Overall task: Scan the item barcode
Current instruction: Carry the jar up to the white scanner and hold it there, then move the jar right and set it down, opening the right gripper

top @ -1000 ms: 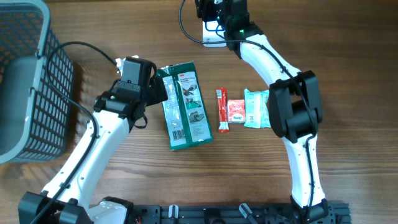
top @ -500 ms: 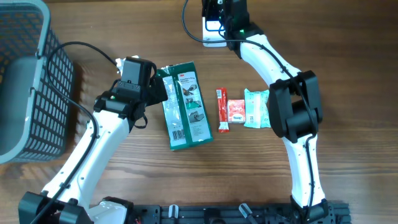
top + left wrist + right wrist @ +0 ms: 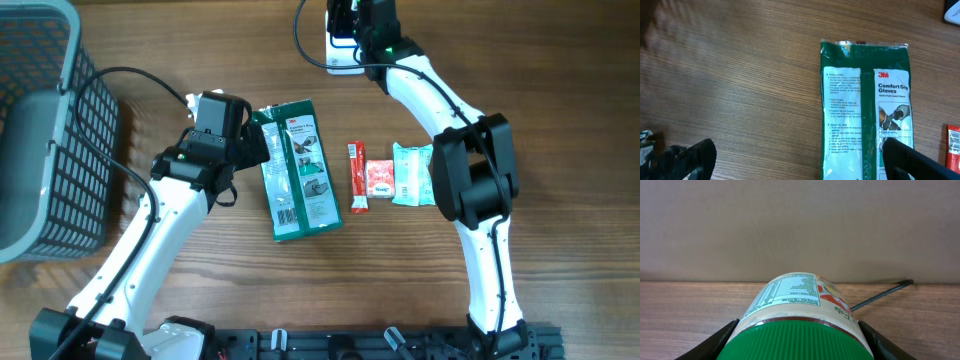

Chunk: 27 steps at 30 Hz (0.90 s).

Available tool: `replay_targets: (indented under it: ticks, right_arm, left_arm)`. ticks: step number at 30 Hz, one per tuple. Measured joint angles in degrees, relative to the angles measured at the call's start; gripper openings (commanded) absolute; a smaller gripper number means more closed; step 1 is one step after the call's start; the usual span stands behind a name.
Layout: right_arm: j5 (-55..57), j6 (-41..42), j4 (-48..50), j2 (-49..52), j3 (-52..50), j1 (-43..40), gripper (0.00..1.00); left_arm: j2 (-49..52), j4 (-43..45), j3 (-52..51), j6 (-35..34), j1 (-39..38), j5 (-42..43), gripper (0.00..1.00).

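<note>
In the right wrist view my right gripper (image 3: 800,342) is shut on a jar (image 3: 797,297) with a green ribbed lid (image 3: 802,340). Its nutrition label faces up, and no barcode shows. Overhead, the right gripper (image 3: 358,22) sits at the table's far edge, right over the white scanner (image 3: 343,58), and hides the jar. My left gripper (image 3: 256,146) stands wide open at the top left corner of a green glove package (image 3: 298,170). From the left wrist, one finger (image 3: 687,157) is over bare wood and the other is over the package (image 3: 865,115).
A red stick pack (image 3: 357,178), a red-and-white packet (image 3: 379,178) and a teal packet (image 3: 411,174) lie in a row right of the package. A grey mesh basket (image 3: 40,130) stands at the left edge. A black cable (image 3: 882,292) runs behind the jar.
The right gripper with the jar has edged slightly to the right over the scanner. The left arm and the items on the table have not moved.
</note>
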Motion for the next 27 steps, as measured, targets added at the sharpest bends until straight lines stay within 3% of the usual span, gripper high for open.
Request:
replay_targets:
  ticks: [17,22,27]
  right_arm:
    - [-0.02,0.0,-1.18,-1.07,-0.55,-0.57,0.04]
    - [0.02,0.0,-12.74,-9.25,-1.68,-3.39,0.04]
    - [0.0,0.0,-34.23,-20.39,-1.4,-9.35,0.04]
  left_arm:
    - [0.0,0.02,0.0,0.0,0.0,-0.02,1.0]
    - [0.0,0.02,0.0,0.0,0.0,0.0,1.0]
    - [0.0,0.0,0.0,0.0,0.0,-0.02,1.0]
